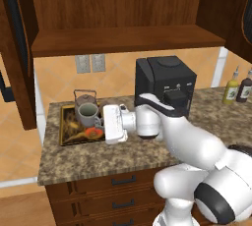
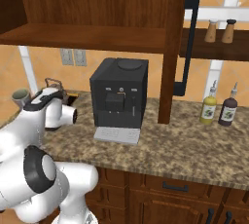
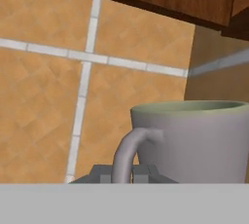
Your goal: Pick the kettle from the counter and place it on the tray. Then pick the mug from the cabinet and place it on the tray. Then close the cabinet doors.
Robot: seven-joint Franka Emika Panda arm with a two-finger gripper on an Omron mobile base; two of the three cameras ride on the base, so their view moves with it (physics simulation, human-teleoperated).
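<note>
The grey-green mug (image 1: 87, 115) hangs upright just over the gold-rimmed tray (image 1: 62, 127) at the left end of the granite counter (image 1: 98, 158). My gripper (image 1: 102, 122) is shut on the mug's side handle, which fills the gap between the fingertips in the hand view (image 3: 124, 174). The mug (image 3: 204, 140) shows its pale inside there, and the mug (image 2: 20, 96) also sits at the far left of the right base view. The kettle (image 1: 83, 97) stands on the tray's back part, right behind the mug. Above, the cabinet (image 1: 123, 38) has both cabinet doors (image 1: 17, 48) swung open.
A large black coffee machine (image 1: 165, 80) stands right of the tray, close behind my forearm. Two bottles (image 1: 230, 91) stand at the counter's right end. The right open door (image 2: 170, 47) with its black handle hangs over the counter. Wall outlets (image 1: 90, 63) sit behind the tray.
</note>
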